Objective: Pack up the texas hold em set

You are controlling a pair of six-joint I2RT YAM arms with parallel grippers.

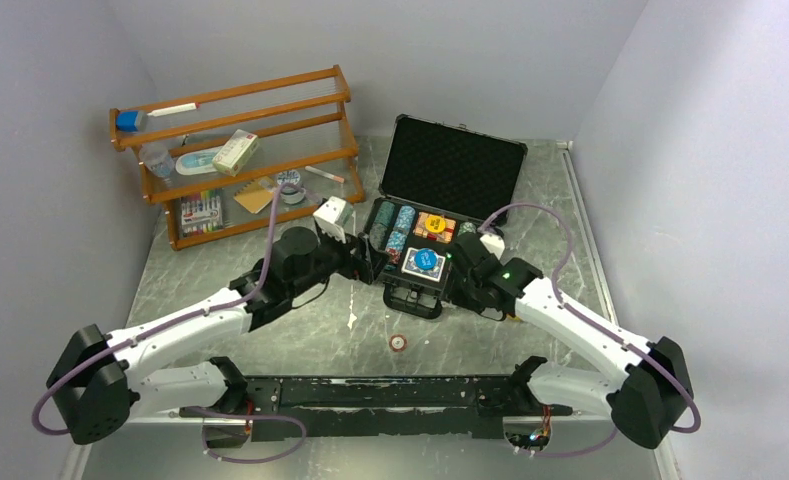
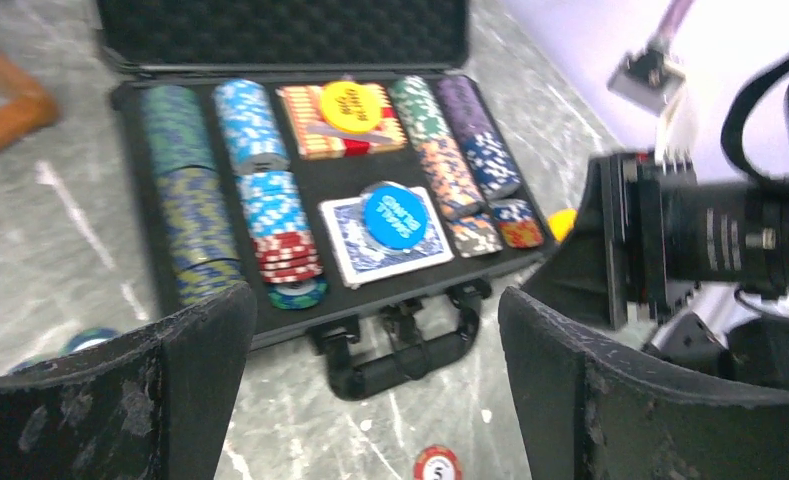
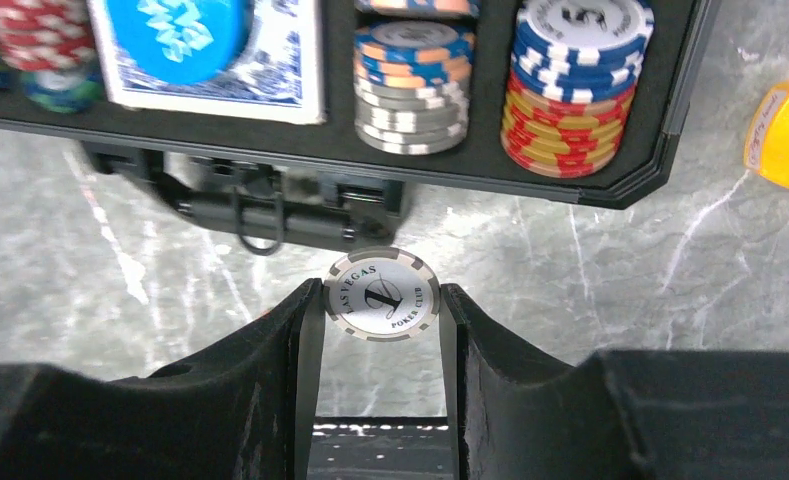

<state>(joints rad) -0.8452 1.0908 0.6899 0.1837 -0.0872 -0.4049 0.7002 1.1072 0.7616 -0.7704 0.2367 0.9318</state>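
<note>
Grey marbled tabletop (image 1: 300, 345), pale walls (image 1: 470, 60). The black rectangular foam-lined case (image 1: 453, 168) is sitting open at the far middle, lid up, between the two grippers. Rows of striped poker chips (image 2: 182, 190) and two card decks (image 2: 305, 135) are lying in its tray.

Right gripper (image 3: 381, 302) is pinching a grey-and-white chip (image 3: 381, 292) on edge across its rim, just in front of the case's black handle (image 3: 270, 210). The face is reading "LAS VEGAS POKER CLUB".

Left gripper (image 2: 375, 305) is hanging wide open, holding nothing, facing the case front.

A red-and-white chip (image 1: 398, 343) is lying loose on the table in front of the case.

The round blue token (image 2: 394, 213) on the blue-backed deck is reading "SMALL BLIND". The yellow token (image 2: 353, 101) text is too blurred.

Judging: the chips are hard, light and smooth-edged, likely slipping if pinched off-centre, so gripping across the diameter. The loaded case is probably heavy and stiff; taking the lid edge for closing.
</note>
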